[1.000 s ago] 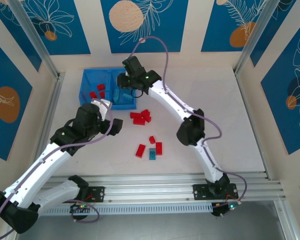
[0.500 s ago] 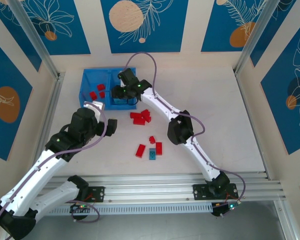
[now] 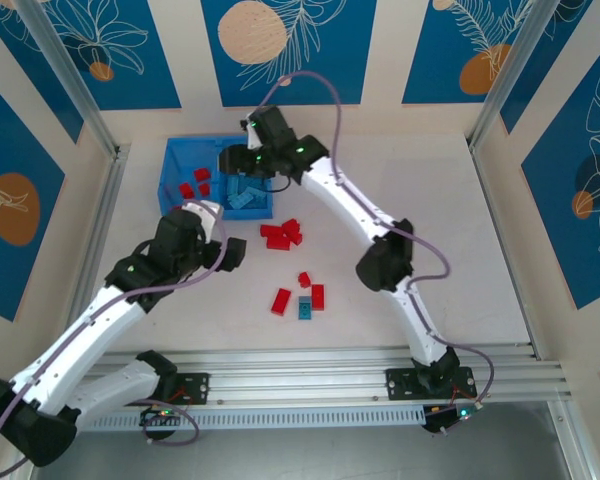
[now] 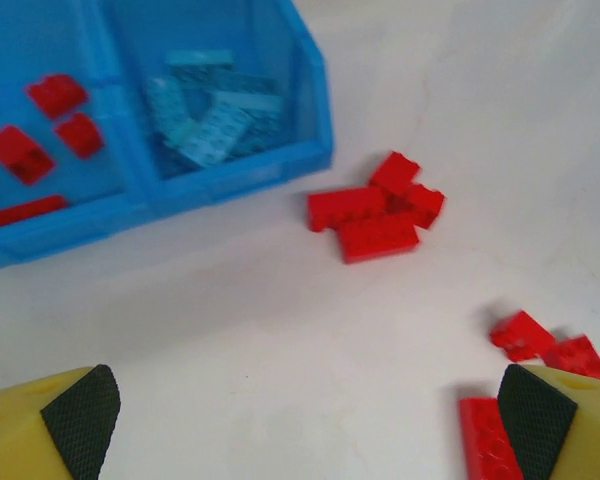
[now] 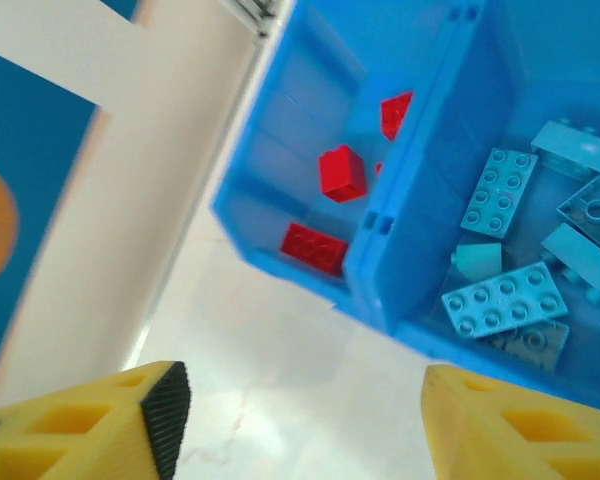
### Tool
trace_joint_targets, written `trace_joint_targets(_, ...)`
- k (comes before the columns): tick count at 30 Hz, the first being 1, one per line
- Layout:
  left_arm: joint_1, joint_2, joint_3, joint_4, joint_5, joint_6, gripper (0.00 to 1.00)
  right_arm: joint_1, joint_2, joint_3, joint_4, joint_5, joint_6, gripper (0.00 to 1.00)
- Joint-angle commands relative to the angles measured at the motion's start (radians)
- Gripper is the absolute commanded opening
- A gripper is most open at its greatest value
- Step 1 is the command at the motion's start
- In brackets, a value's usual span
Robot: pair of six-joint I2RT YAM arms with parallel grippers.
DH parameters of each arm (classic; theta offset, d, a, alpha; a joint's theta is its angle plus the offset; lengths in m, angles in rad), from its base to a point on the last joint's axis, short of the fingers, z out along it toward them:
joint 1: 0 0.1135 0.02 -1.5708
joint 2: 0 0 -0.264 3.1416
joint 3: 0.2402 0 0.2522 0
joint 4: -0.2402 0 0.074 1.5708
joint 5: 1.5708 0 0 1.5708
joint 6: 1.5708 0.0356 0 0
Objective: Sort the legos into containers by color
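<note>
Red bricks and one light blue brick lie loose on the white bench nearest the arm bases. Just beyond, the left gripper hangs with fingers spread wide, empty, near a red cluster. That cluster lies just in front of the blue tray. Inside the tray, red pieces sit in the left compartment and light blue pieces in the right. The right gripper hovers above the tray, released, holding nothing.

The right gripper hangs over the blue tray at eleven o'clock on the table, seemingly above its right half, with red bricks and one blue brick loose at the tray's five o'clock.
</note>
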Motion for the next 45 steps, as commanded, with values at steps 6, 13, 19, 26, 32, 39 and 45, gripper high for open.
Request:
trace_joint_targets(6, -0.007, 0.415, 0.202, -0.052, 0.172, -0.113, 0.97, -0.141, -0.486, -0.558, 0.052, 0.030, 0.095, 0.97)
trace_joint_targets(13, -0.007, 0.691, 0.287, 0.011, 0.240, -0.151, 1.00, -0.205, -0.647, -0.805, 0.066, 0.057, 0.193, 1.00)
trace_joint_targets(19, -0.008, 0.857, 0.336, 0.077, 0.245, -0.188, 1.00, -0.207, -0.663, -0.820, 0.038, 0.065, 0.186, 1.00)
trace_joint_targets(26, -0.010, 0.974, 0.416, 0.094, 0.265, -0.150, 1.00, -0.209, -0.666, -0.817, 0.021, 0.071, 0.179, 0.99)
trace_joint_targets(32, -0.026, 1.049, 0.490, 0.037, 0.202, -0.124, 0.88, -0.210, -0.667, -0.820, 0.017, 0.071, 0.178, 1.00)
trace_joint_targets(39, -0.042, 1.096, 0.521, -0.031, 0.118, -0.078, 0.69, -0.218, -0.677, -0.823, -0.012, 0.058, 0.166, 1.00)
trace_joint_targets(45, -0.051, 1.081, 0.514, -0.062, 0.099, -0.056, 0.58, -0.221, -0.698, -0.869, -0.034, -0.024, 0.145, 0.99)
